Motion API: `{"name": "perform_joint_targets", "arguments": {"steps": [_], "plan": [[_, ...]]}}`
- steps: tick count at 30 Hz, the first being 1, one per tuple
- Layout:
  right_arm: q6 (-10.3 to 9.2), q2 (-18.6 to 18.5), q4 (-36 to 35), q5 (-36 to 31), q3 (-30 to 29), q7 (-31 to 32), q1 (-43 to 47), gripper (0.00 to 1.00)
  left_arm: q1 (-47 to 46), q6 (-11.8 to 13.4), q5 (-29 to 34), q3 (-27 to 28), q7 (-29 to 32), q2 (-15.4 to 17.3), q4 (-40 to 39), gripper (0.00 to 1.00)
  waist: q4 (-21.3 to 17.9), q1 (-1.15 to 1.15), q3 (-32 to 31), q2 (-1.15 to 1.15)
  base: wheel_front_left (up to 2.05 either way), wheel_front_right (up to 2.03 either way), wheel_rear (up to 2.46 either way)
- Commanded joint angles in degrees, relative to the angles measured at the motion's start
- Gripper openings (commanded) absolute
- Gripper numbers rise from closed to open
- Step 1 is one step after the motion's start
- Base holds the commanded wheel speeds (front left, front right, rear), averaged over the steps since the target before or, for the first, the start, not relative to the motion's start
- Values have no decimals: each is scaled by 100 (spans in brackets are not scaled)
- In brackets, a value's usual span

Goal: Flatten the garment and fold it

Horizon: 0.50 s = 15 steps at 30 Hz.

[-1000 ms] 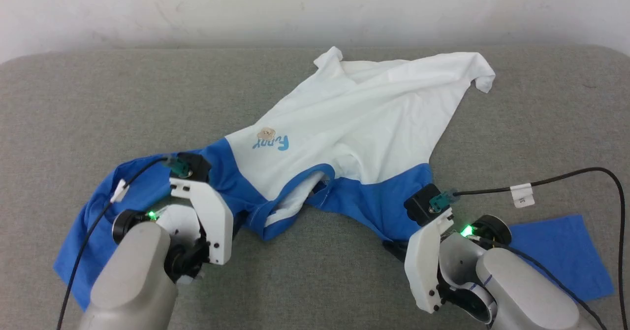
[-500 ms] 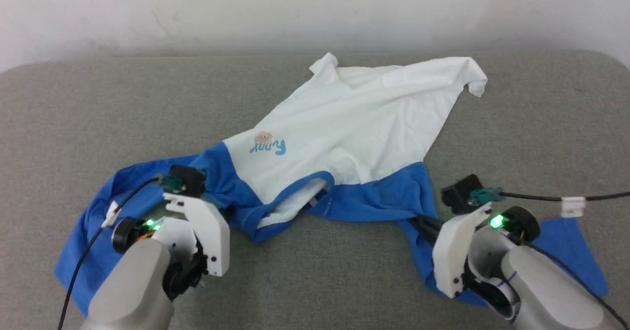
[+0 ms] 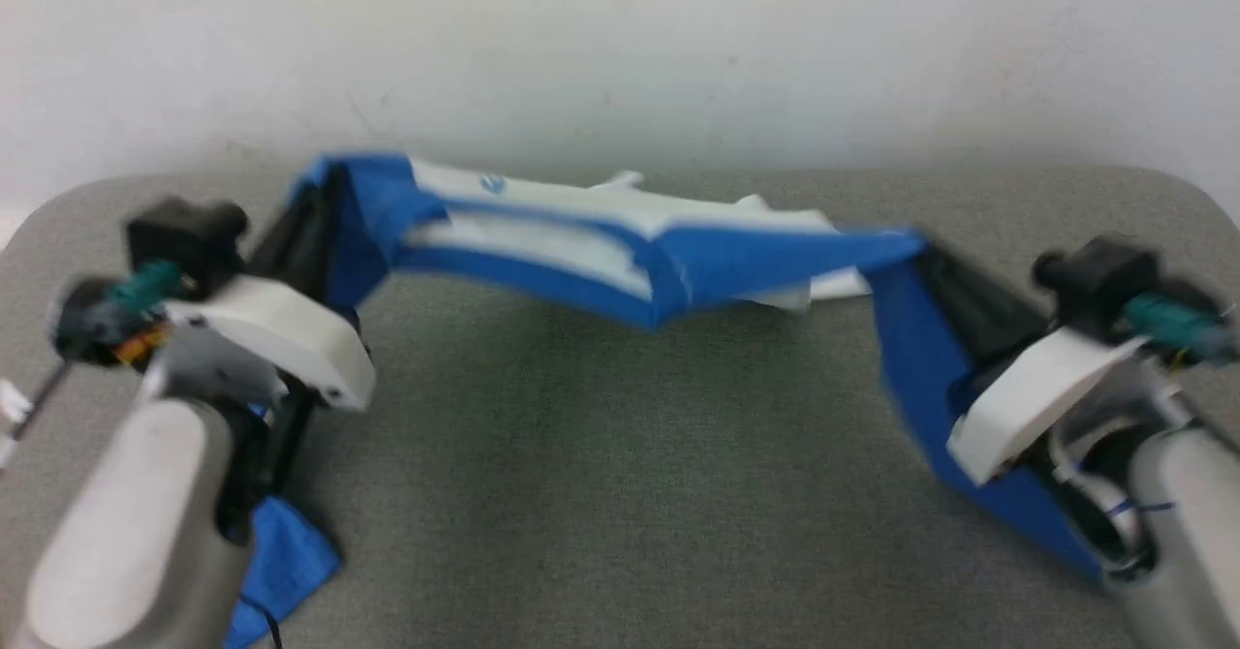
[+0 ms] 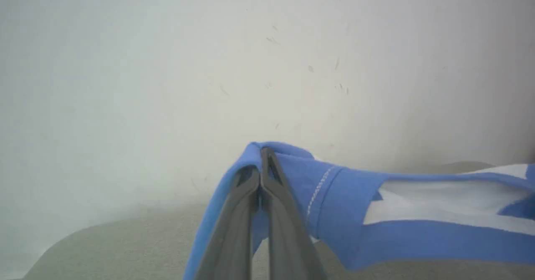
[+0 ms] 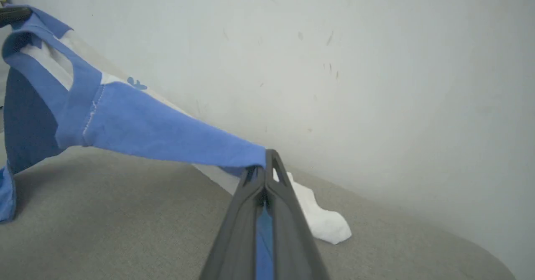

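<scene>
garment [image 3: 756,260] is hanging in mid-air, folks, stretched out between both grippers above the far half of the grey padded table [image 3: 601,494], running roughly along the back edge with the pale wall [image 3: 620,48] right behind it. left gripper [image 3: 325,199] is pinching blue shoulder cloth up by the far left corner; in the left wrist view its two dark fingers [image 4: 234,221] are pressing tight together, blue fabric draping over the tips and a white stitched seam [image 4: 319,186] sitting just beside them. right gripper [image 3: 925,252] is clamping the other blue shoulder over toward the right edge, and in the right wrist view its jaws are pressing together with a strip of blue showing in the slot between them. between the two grips the shirt is sagging a little in the middle, the blue neck trim and white panel showing almost edge-on, and a scrap of blue lettering [image 3: 492,184] is peeking out near the left end. left sleeve [image 3: 281,562] is dangling down beside the pale left forearm toward the near left corner. right sleeve [image 3: 920,368] is draping down under the right gripper's white housing. at the back, a white corner [image 5: 322,221] of the body is lying on the table near the wall. the head view is blurring, so finer folds are hard to call.
</scene>
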Motion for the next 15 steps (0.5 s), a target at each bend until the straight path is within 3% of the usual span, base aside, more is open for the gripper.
{"name": "perform_joint_targets", "arguments": {"steps": [1, 4, 8, 11, 15], "plan": [[-5, 21, -625, -195, -315, 144, -157, 0, -261, 145, 144, 148, 3, 139, -486, 0, -58, 0, 1, 0, 0, 0, 0], [-5, 37, -1421, -392, -737, 437, -529, 0, -687, 246, 272, 294, 131, 300, -1004, 0, -94, 0, 50, 0, 0, 0, 0], [-5, -22, -1828, -389, -1015, 784, -1064, 0, -1248, 224, 318, 344, 300, 377, -1238, 0, -108, 0, 138, 0, 0, 0, 0], [-5, -141, -1775, -192, -1166, 1083, -1684, 0, -1884, 152, 325, 305, 478, 360, -1119, 0, -99, 0, 280, 0, 0, 0, 0], [-5, -279, -1170, 139, -1197, 1279, -2536, 0, -2707, 22, 305, 179, 663, 233, -435, 0, -115, 0, 569, 0, 0, 0, 0]]}}
